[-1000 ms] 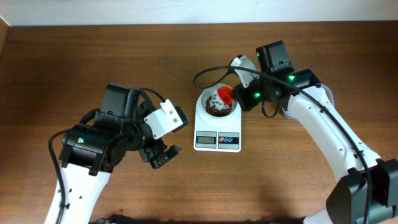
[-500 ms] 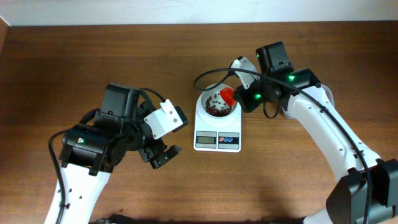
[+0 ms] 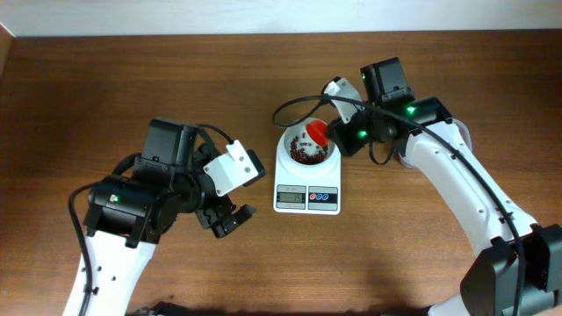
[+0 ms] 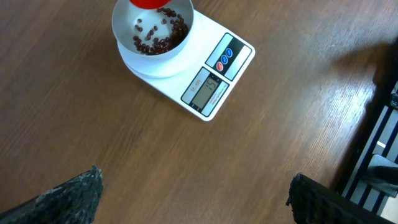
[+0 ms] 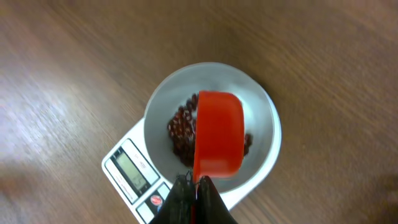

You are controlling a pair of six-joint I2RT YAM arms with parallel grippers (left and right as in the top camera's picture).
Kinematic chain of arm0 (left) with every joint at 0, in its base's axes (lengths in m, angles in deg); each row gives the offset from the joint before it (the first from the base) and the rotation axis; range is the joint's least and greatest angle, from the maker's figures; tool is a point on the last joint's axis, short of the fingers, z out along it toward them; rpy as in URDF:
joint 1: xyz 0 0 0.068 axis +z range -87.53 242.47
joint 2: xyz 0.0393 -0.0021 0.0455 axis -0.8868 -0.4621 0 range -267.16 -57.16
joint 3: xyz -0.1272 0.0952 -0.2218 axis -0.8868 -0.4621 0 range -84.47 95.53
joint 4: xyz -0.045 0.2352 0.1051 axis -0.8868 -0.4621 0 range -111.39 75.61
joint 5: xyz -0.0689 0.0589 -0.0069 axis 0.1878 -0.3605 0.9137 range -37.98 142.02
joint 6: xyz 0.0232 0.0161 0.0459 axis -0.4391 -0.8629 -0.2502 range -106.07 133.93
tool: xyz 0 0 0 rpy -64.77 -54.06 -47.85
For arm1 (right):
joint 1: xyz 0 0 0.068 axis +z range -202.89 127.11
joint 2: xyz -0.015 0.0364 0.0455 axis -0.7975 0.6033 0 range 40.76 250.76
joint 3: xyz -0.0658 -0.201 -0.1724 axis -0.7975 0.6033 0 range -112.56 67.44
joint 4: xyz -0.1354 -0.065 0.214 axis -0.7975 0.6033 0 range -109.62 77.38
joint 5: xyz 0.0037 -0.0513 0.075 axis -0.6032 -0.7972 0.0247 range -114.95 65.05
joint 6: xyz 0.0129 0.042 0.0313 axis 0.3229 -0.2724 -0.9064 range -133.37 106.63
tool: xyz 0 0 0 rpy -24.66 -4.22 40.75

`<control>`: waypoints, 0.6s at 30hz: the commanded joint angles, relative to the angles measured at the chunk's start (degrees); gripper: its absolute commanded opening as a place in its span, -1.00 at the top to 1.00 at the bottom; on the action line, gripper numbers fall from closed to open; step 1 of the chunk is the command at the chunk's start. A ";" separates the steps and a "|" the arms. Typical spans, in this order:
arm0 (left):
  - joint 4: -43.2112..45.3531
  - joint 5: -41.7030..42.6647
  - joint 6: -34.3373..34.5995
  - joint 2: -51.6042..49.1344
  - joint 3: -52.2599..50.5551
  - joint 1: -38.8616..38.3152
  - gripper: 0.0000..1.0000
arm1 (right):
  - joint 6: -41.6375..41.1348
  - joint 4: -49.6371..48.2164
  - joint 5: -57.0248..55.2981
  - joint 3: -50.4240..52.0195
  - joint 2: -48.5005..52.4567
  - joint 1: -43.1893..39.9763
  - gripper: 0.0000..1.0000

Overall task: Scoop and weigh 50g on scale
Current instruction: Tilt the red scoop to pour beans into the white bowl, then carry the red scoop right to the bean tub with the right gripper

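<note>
red-brown beans [image 5: 179, 134] lie in a small heap in the white bowl [image 5: 264, 118] on the scale [image 5: 134, 171]. just above them the red scoop [image 5: 217, 134] is tipped over. since a second ago it has barely moved. right claw [image 5: 194, 186] is clamped shut on the scoop's handle. left claw [image 3: 228, 218] hangs wide open, empty, well aside.
</note>
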 commanded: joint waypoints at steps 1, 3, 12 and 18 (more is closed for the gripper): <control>0.11 0.02 0.28 0.28 0.94 0.33 -0.98 | -2.10 -0.72 0.66 0.02 -4.00 -0.24 0.92; 0.11 0.02 0.28 0.28 0.94 0.33 -0.98 | -4.09 -0.87 -2.99 0.02 -5.95 -0.76 0.92; 0.11 0.02 0.28 0.28 0.94 0.33 -0.98 | -10.62 3.80 -28.26 0.04 -12.00 -6.38 0.92; 0.11 0.02 0.28 0.28 0.94 0.33 -0.98 | -16.28 9.22 -35.71 0.11 -8.68 -13.60 0.92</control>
